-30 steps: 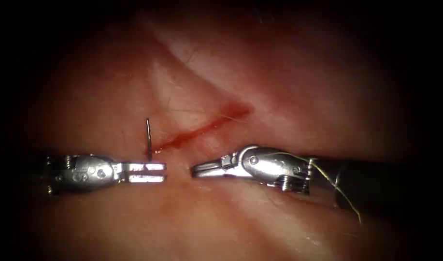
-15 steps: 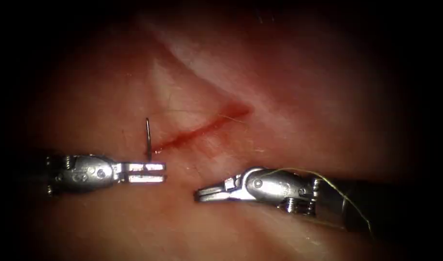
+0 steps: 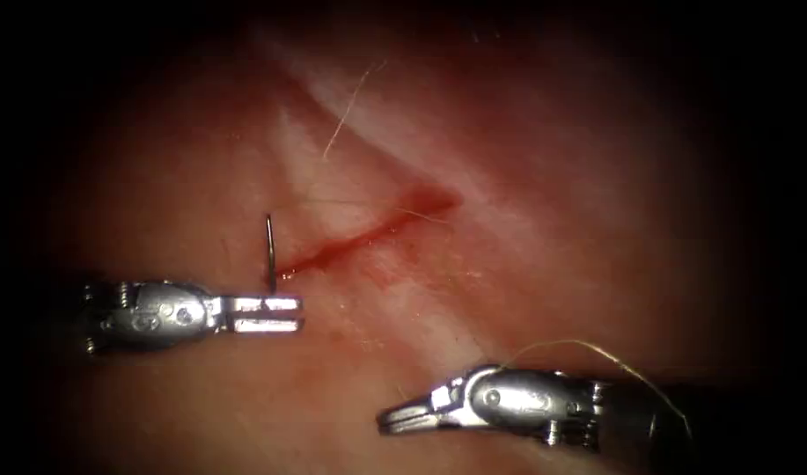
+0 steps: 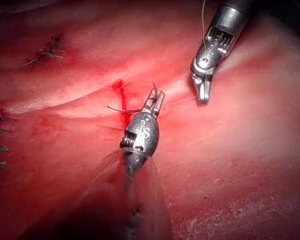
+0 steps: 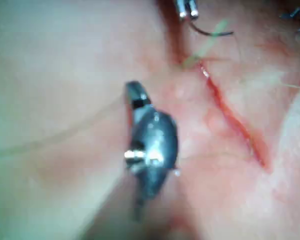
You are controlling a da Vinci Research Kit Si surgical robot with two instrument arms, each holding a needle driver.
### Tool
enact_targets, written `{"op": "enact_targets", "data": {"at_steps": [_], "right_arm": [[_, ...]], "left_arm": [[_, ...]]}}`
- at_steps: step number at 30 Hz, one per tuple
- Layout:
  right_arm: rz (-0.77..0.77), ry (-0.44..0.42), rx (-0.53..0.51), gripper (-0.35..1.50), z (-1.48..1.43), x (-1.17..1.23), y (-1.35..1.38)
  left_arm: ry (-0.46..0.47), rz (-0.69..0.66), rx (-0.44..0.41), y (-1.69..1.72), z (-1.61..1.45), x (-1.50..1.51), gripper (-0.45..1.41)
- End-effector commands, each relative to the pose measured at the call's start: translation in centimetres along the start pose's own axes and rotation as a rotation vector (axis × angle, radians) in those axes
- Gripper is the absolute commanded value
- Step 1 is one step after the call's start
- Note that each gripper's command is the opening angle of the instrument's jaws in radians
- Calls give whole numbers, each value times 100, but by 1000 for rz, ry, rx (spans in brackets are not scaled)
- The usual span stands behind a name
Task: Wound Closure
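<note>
**Needle held at the cut's left end, thread loose across the tissue**

The left tool (image 3: 267,313) sat at the lower left of the endoscope frame with its fingers clenched on the needle (image 3: 269,251), gripping it near one end. The rest of the needle rose straight up from the fingers, just left of the lower-left end of the cut (image 3: 368,233). In the left wrist view the needle (image 4: 124,109) curved away from the jaws toward the red line of the cut; whether its tip sat in the tissue (image 3: 526,220) I could not tell.

The right tool (image 3: 403,415) lay low and right of centre, well apart from the needle, fingers closed on the thread. It had dropped down and away from the cut over the last second.

The risk, as I judged it, was the thread (image 3: 597,352). It arched loosely over the right tool's wrist, and another pale strand (image 3: 350,105) lay across the tissue in the upper middle. Slack like that could snag on the wrist joint or tangle. The needle, gripped so near its end, could also swivel in the fingers if it met firm tissue.

The cut itself showed as a thin slanting line, wet with red fluid, its edges not yet drawn together.
</note>
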Motion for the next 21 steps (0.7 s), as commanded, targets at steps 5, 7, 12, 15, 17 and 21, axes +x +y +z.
{"op": "enact_targets", "data": {"at_steps": [5, 7, 12, 15, 17, 21], "right_arm": [[2, -11, 30, -35, 6, 4, -24], [-1, -11, 35, -35, 6, 4, -28], [5, -33, 61, -35, 7, 1, -36], [20, -44, 90, -35, 8, 0, -47], [22, -46, 115, -35, 8, 1, -57], [37, -44, 157, -35, 3, 5, -78]], "left_arm": [[1, 0, -1, 0, 6, -5, -45], [1, 0, 0, 0, 7, -5, -45], [1, 1, 0, 0, 7, -5, -45], [1, 1, 0, 0, 7, -5, -45], [1, 1, 0, 0, 7, -6, -45], [-2, 1, -1, 0, 8, -6, -45]]}}
